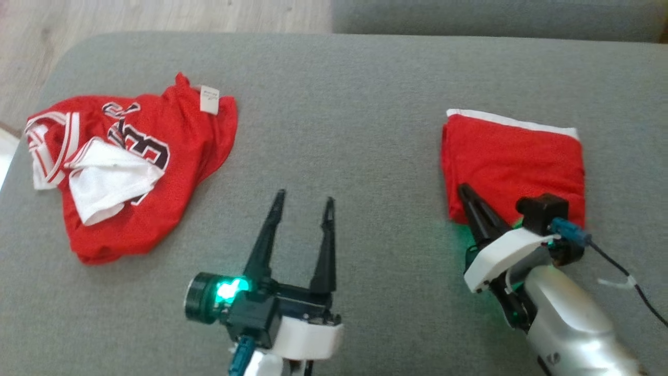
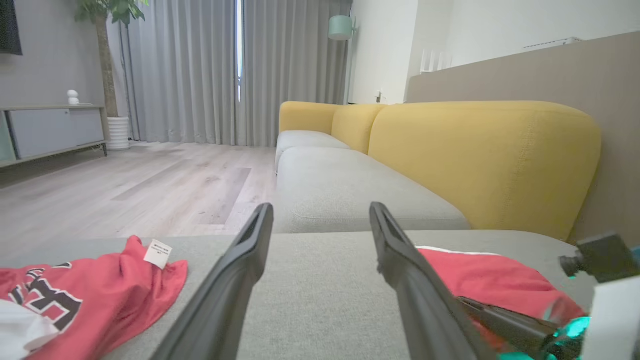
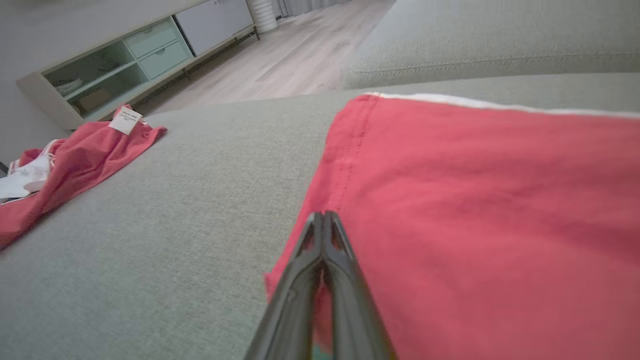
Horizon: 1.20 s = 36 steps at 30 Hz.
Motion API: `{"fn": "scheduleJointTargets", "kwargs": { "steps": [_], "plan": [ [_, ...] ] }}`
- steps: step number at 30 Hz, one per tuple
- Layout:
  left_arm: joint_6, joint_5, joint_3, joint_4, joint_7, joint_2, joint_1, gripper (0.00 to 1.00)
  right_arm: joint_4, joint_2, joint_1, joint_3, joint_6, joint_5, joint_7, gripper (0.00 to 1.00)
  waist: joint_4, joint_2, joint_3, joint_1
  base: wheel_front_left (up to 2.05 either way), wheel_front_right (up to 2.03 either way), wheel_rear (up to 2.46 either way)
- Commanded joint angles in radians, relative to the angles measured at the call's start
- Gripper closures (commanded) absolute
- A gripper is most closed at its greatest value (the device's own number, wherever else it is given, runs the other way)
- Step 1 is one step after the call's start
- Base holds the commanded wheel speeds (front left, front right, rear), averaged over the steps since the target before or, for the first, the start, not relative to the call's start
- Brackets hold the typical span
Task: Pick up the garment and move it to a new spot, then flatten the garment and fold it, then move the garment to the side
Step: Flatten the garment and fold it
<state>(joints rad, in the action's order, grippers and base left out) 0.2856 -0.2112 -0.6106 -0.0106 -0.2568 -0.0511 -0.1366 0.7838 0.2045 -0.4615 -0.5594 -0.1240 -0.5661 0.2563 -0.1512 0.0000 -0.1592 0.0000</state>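
A folded red garment (image 1: 514, 156) with a white strip along its far edge lies flat on the right of the grey cushion (image 1: 339, 104). My right gripper (image 1: 462, 187) is shut, and its joined tips rest on the garment's near left corner (image 3: 475, 200). In the right wrist view the right gripper (image 3: 323, 215) shows no cloth between its fingers. A crumpled red jersey (image 1: 172, 136) with black-and-white lettering and a white tag lies at the left. My left gripper (image 1: 305, 196) hovers open over bare cushion between the two, holding nothing. In the left wrist view the left gripper (image 2: 321, 207) has the jersey (image 2: 100, 290) to its left and the folded garment (image 2: 500, 280) to its right.
The cushion's rounded far-left corner drops to a wooden floor (image 1: 156, 15). Another grey seat with yellow backrests (image 2: 480, 160) continues beyond the far edge. A low cabinet (image 3: 125, 55) stands across the floor. A dark cable (image 1: 626, 277) trails from my right wrist.
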Motion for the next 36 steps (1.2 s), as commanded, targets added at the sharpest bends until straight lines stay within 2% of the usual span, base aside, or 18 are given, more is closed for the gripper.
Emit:
{"fn": "scheduleJointTargets", "kwargs": {
  "steps": [1, 2, 3, 11, 17, 29, 36],
  "plan": [
    [0.008, 0.009, 0.041, 0.035, -0.005, 0.001, -0.005, 0.00, -0.056, 0.005, 0.026, -0.012, -0.007, 0.013, 0.005, 0.57, 0.023, 0.0000, 0.024, 0.0000, 0.00, 0.00, 0.00],
    [0.011, 0.011, 0.052, 0.034, -0.005, 0.001, 0.003, 0.00, -0.087, 0.008, 0.045, -0.006, -0.007, 0.018, 0.005, 0.15, 0.034, 0.0000, 0.038, 0.0000, 0.00, 0.00, 0.00],
    [0.012, 0.012, 0.064, 0.032, -0.005, 0.001, 0.014, 0.00, -0.123, 0.013, 0.065, 0.005, -0.007, 0.028, 0.005, 0.00, 0.044, 0.0000, 0.050, 0.0000, 0.00, 0.00, 0.00],
    [-0.003, 0.058, 0.183, 0.005, -0.005, 0.001, 0.120, 0.00, -0.449, 0.050, 0.297, 0.153, -0.007, 0.175, 0.005, 0.00, 0.126, 0.0000, 0.154, 0.0000, 0.00, 0.00, 0.00],
    [-0.025, 0.093, 0.262, 0.027, -0.005, -0.002, 0.205, 0.00, -0.605, 0.011, 0.460, 0.300, -0.007, 0.234, 0.005, 0.00, 0.167, 0.0000, 0.199, 0.0000, 0.00, 0.00, 0.00],
    [-0.073, 0.112, 0.340, -0.002, -0.005, 0.000, 0.310, 0.00, -0.649, -0.013, 0.606, 0.384, -0.007, 0.262, 0.005, 0.00, 0.177, 0.0000, 0.240, 0.0000, 0.00, 0.00, 0.00],
    [-0.073, 0.101, 0.366, 0.005, -0.005, 0.001, 0.339, 0.00, -0.639, -0.021, 0.605, 0.393, -0.007, 0.266, 0.005, 0.00, 0.176, 0.0000, 0.248, 0.0000, 0.00, 0.00, 0.00]
  ]
}}
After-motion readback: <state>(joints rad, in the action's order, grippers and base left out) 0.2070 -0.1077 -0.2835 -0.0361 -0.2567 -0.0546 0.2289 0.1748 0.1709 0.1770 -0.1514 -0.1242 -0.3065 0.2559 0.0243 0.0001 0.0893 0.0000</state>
